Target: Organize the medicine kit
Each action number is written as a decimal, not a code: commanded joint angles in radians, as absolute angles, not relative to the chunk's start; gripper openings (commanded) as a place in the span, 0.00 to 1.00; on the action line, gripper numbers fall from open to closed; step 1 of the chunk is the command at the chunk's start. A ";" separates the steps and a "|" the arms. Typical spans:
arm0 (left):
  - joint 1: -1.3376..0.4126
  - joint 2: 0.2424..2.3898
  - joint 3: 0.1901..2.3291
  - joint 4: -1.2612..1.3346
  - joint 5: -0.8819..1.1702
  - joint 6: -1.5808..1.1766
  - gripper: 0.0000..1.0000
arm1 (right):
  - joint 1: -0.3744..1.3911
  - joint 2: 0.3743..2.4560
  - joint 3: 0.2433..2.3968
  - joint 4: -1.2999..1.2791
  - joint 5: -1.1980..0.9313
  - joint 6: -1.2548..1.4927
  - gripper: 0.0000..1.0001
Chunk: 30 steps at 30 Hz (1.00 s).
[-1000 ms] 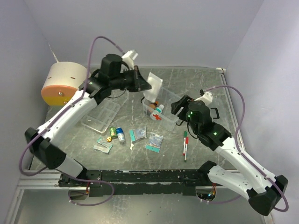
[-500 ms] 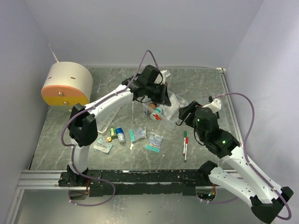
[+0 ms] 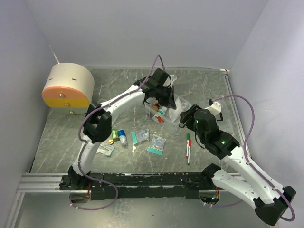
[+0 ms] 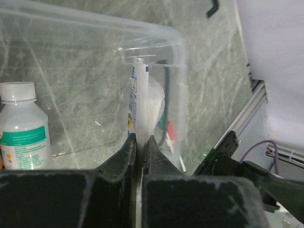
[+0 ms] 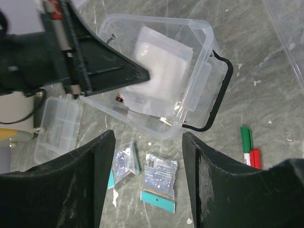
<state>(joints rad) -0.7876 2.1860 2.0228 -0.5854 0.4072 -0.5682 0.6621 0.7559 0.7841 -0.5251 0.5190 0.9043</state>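
Note:
The clear plastic kit box [image 3: 176, 102] with a black handle stands mid-table; it also shows in the right wrist view [image 5: 205, 71]. My left gripper [image 3: 166, 97] is inside it, shut on a flat white packet [image 4: 140, 95] that stands on edge near the box's corner; the packet [image 5: 160, 53] also shows from the right wrist. A white bottle with a teal label [image 4: 19, 128] stands in the box beside it. My right gripper [image 3: 186, 117] is open and empty, hovering just right of the box.
On the table in front of the box lie small bottles [image 3: 118, 136], several sachets [image 3: 140, 137] and a red and a green pen [image 3: 188, 148]. A clear compartment case [image 5: 57, 123] lies left of the box. A round cream container [image 3: 68, 88] stands at far left.
My left arm swung right from the back left with the white packet and lowered it into the box. My right arm shifted slightly, still open.

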 commanded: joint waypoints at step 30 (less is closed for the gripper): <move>-0.807 2.409 2.268 -0.795 0.299 -0.510 0.52 | 0.658 0.748 0.814 -0.502 0.496 0.914 0.56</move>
